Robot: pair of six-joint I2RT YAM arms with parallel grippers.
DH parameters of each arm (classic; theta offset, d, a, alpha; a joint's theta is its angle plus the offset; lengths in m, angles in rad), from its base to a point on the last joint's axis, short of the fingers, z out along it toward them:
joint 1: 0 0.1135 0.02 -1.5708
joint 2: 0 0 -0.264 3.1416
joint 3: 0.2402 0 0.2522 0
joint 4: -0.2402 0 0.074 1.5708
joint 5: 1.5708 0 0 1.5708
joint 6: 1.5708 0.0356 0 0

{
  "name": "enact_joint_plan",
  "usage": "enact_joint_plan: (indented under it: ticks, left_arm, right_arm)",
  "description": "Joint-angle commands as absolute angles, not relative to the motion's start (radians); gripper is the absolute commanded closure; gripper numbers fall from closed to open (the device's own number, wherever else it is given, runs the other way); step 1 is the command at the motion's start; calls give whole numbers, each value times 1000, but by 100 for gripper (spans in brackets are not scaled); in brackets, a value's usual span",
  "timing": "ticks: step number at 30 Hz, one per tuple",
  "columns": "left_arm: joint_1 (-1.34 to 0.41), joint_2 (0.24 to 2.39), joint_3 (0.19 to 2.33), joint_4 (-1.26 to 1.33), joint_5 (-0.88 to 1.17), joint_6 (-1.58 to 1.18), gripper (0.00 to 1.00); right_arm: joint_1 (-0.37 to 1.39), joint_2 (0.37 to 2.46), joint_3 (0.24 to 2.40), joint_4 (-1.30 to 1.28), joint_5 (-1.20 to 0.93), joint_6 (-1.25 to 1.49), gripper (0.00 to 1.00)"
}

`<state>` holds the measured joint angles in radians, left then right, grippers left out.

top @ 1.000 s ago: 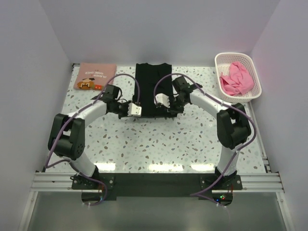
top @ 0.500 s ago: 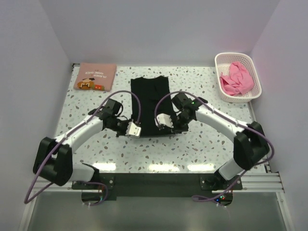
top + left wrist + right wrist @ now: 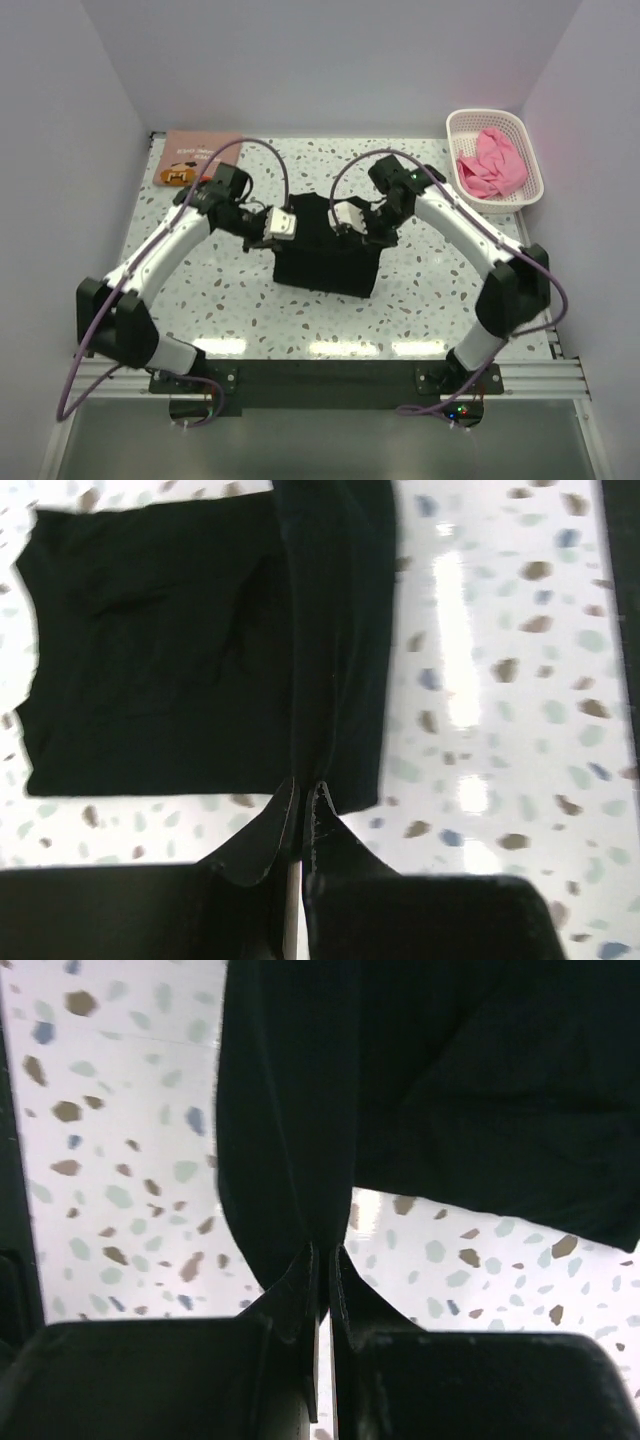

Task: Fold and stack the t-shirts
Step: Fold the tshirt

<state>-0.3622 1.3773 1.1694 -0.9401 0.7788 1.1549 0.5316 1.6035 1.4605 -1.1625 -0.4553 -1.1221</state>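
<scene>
— What's hard to make out here?

— Plenty. In its own wrist view the left gripper [image 3: 303, 792] shows only its tips, and the black t-shirt [image 3: 150, 650] runs off the top of the frame. The right gripper [image 3: 322, 1257] is the same: cloth fills the upper frame and its outline is cut off. From above, both sets of tips vanish, black on black. The left arm [image 3: 165, 255] covers a corner of the salmon-pink printed shirt [image 3: 190, 160], which lies well beyond the left jaws. Its lettering is too small to read.

— And the jaws?

— Both pairs are pressed together on the black cloth. Each pinches a fold, with a band of fabric running straight away from the tips.

— How does that shirt look?

— Plain, matte black. It hangs between the two grippers, held along its upper edge, and drapes beneath them onto the speckled table [image 3: 250, 300]. Beside the band in the left jaws a flat layer lies spread, its edges fairly straight.

— The third one?

— The bright pink shirt [image 3: 490, 162] is crumpled in the basket [image 3: 470, 120], well off to the outer side of the right jaws.
</scene>
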Motion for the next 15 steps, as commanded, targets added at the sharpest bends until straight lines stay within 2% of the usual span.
enact_joint_plan:
  ticks: [1, 9, 12, 15]
  left_arm:
    - [-296, 1583, 1368, -884, 745, 1049, 100]
    - [-232, 2059, 1747, -822, 701, 934, 100]
    - [-233, 2184, 1821, -837, 683, 916, 100]
    - [-241, 2217, 1777, -842, 683, 902, 100]
  right_arm:
    - [445, 1805, 1626, -1189, -459, -1213, 100]
    - [382, 2156, 1925, -1105, -390, -1244, 100]
    - [380, 2256, 1956, -1069, -370, -1229, 100]
    - [387, 2290, 1898, -976, -335, -1221, 100]
